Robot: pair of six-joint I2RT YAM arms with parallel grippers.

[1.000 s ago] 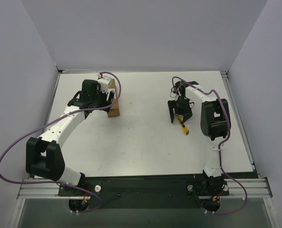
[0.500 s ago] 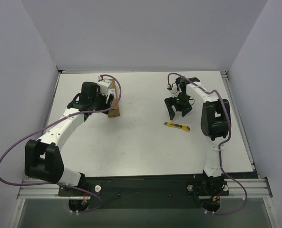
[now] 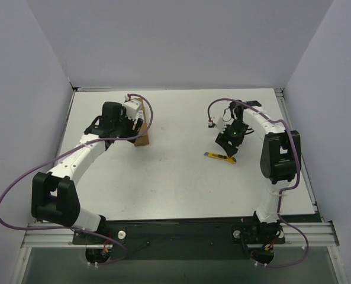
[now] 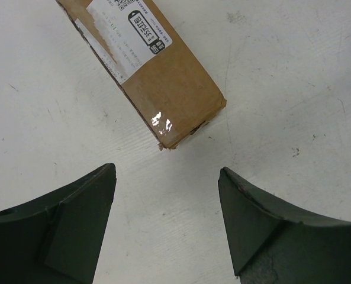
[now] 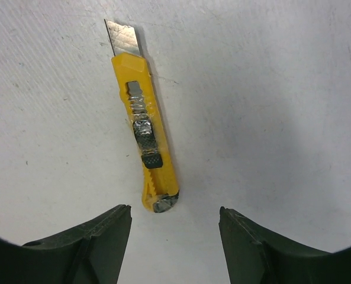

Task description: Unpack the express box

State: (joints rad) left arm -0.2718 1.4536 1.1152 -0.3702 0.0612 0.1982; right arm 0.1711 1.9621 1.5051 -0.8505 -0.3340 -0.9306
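The express box (image 3: 142,138) is a brown carton with a white label, lying at the table's far left. In the left wrist view the box (image 4: 157,77) lies just ahead of my fingertips, label up, one end torn. My left gripper (image 3: 135,123) (image 4: 166,173) is open and empty, hovering over the box's near end. A yellow utility knife (image 3: 221,157) (image 5: 145,130) lies flat on the table with its blade out. My right gripper (image 3: 227,143) (image 5: 174,210) is open and empty, just behind the knife's butt end.
The white table (image 3: 175,177) is enclosed by grey walls on three sides. Purple cables loop off both arms. A small white connector (image 3: 211,123) hangs on the right arm's cable near the right gripper.
The knife went from under the right gripper, pointing toward me, to lying crosswise on the table. The right gripper rose off it, then swung right. The left arm barely moved.
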